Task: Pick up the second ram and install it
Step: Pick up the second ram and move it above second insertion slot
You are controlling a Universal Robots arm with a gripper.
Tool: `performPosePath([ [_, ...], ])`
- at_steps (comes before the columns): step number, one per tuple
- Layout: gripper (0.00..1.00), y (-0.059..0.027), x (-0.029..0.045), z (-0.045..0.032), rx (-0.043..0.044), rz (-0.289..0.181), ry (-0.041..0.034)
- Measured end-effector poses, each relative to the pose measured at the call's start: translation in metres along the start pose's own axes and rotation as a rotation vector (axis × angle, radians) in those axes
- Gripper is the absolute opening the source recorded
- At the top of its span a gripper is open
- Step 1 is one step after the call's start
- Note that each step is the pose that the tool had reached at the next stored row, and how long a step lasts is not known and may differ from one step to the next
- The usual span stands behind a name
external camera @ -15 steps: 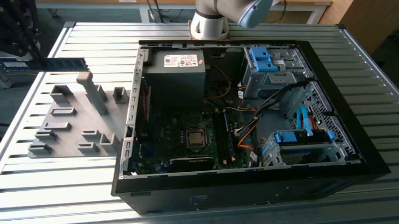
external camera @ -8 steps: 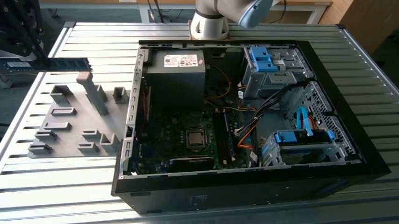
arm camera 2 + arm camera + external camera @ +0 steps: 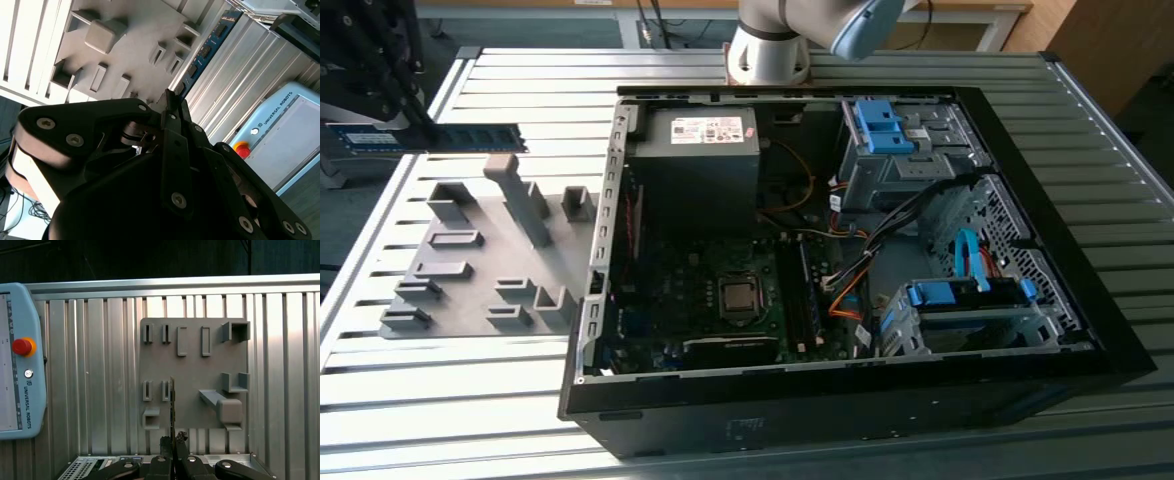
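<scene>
Blue-green second ram [image 3: 474, 138] is clamped in the hand [image 3: 173, 445], up in air w/ long axis level, near the grey holder plate [image 3: 480, 270] & well apart from open PC case [image 3: 854, 410], which lies toward the exterior view's right.

Edge-on second ram [image 3: 172, 405] in gripper [image 3: 173, 441]

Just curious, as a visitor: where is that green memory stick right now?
The second ram is held in the hand at the exterior view's left, over the grey holder plate.
</scene>
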State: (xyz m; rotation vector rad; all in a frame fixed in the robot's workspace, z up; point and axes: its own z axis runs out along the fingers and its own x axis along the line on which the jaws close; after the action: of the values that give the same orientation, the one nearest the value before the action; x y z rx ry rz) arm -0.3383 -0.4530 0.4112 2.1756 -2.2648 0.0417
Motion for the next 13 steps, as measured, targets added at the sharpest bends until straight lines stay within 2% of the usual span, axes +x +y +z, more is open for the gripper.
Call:
performPosePath([
  [13,0.14,-0.012,-0.0005,0.0002,-0.0003,0.0,0.0],
])
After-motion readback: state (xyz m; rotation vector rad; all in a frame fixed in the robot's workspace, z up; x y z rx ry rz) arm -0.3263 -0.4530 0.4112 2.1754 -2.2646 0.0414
